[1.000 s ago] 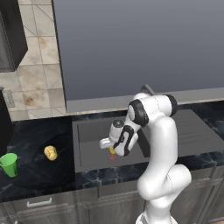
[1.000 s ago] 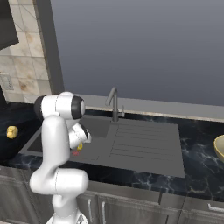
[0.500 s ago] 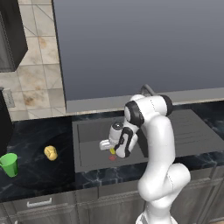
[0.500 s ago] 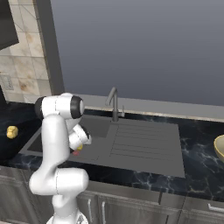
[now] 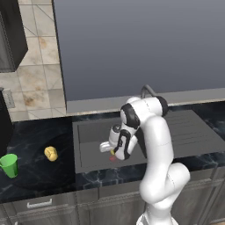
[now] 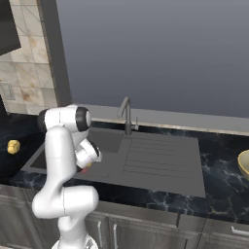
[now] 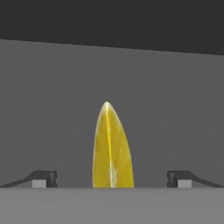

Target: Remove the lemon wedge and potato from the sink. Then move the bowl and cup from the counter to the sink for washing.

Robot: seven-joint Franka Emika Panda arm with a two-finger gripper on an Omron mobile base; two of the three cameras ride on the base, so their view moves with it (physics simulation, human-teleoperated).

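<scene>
My arm is glossy white, built of smooth rounded tubular links with bulbous shoulder and elbow housings. Joints are dark grey to black bands and end caps. Wrist section is a short white cylinder with a dark collar. Fingers are small, dark, blocky tips with a lighter grey face each.

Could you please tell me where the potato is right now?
The potato lies on the counter left of the sink, with the cup further left.
</scene>
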